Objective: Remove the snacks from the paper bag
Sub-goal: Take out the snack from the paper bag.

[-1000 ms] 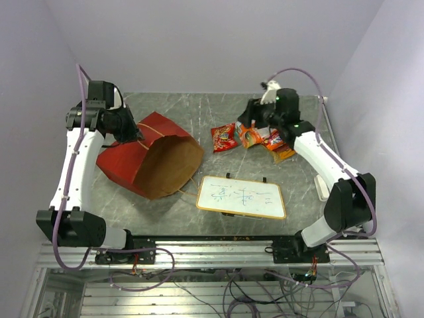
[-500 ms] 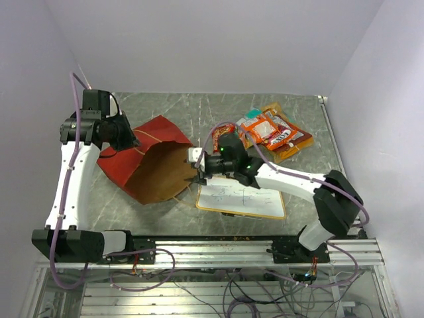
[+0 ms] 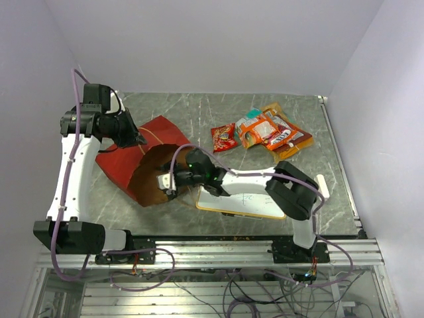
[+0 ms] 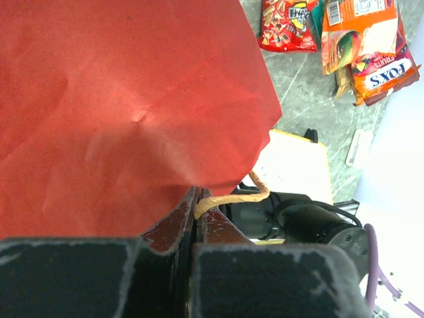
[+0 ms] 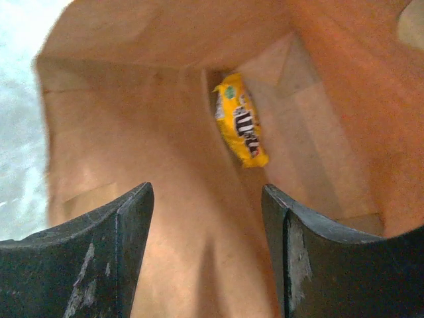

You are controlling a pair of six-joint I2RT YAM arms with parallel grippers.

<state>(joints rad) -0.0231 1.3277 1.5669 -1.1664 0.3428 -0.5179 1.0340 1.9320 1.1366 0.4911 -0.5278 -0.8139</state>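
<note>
Packet of yellow foil lies deep inside the paper bag, straight ahead of the right gripper, open and empty at the bag's mouth, while the left gripper pinches the string handle; other snacks lie well apart on the counter.

Your top camera looks down from above and behind, taking in the whole table. Your left wrist view sits close against the paper bag, facing the snacks that the top view also shows. Your right wrist view looks deep inside the bag toward a yellow packet.
</note>
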